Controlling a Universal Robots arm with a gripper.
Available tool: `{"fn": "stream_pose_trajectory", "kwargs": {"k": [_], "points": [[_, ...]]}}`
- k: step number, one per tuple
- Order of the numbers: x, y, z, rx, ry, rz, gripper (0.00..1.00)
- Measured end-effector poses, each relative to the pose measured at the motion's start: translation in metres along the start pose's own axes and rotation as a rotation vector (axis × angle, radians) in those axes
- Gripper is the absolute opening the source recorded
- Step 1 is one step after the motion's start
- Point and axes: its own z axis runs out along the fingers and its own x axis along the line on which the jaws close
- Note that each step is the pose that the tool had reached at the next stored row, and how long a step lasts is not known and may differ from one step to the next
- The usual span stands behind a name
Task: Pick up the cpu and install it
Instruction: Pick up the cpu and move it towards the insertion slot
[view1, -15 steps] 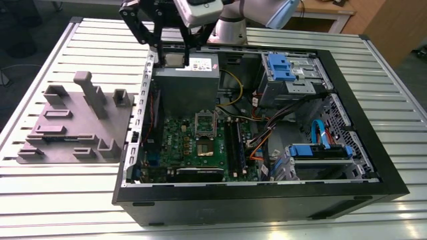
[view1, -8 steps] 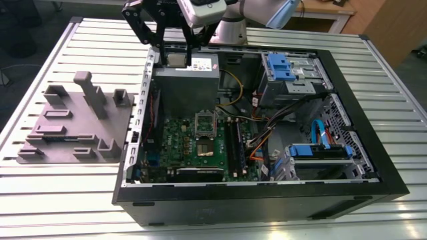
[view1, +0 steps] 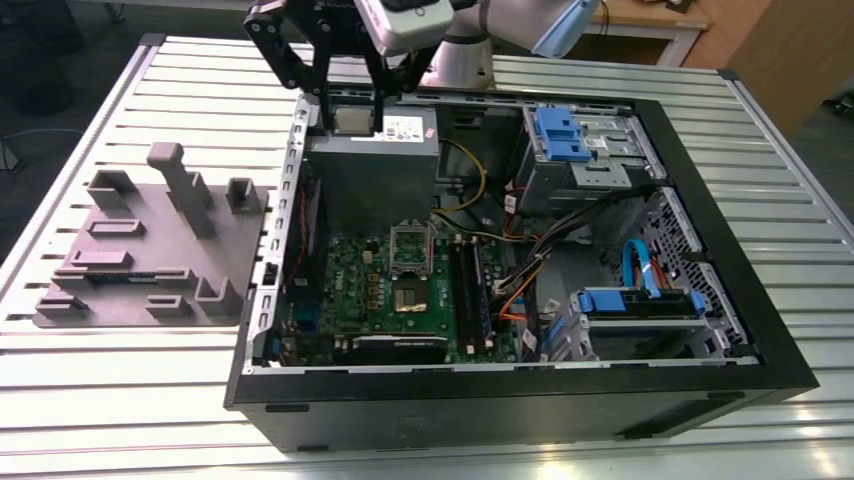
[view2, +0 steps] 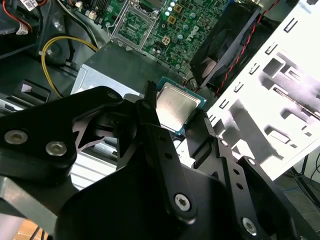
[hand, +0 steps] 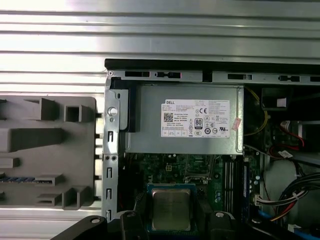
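The cpu (view1: 352, 120) is a small square chip with a silver metal top, held in the air over the open computer case (view1: 747, 330). My gripper (view1: 354, 126) is shut on it, one black finger on each side. Both wrist views show the cpu (view2: 176, 105) (hand: 171, 209) clamped by its edges between the fingers (view2: 150, 107) (hand: 140, 206). It hangs above the grey power supply (view1: 374, 175), at the case's far side in the exterior view. The open socket (view1: 408, 243) (view2: 131, 22) on the green motherboard (view1: 400, 290) lies lower down and nearer the camera in the exterior view.
A grey moulded plate with upright blocks (view1: 147, 250) (hand: 45, 150) lies on the slatted table (view1: 120, 400), at the exterior view's left of the case. Inside the case are cables, blue drive brackets (view1: 561, 135) and memory sticks (view1: 467, 290). A black fan (view2: 235, 35) sits near the board.
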Motion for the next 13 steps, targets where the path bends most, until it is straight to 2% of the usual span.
{"fn": "stream_pose_trajectory", "kwargs": {"k": [4,13], "points": [[-0.0043,-0.0010,0.0006,0.0005,-0.0001,0.002,0.47],[-0.0275,-0.0011,0.0034,0.0017,-0.0004,0.011,0.47]]}}
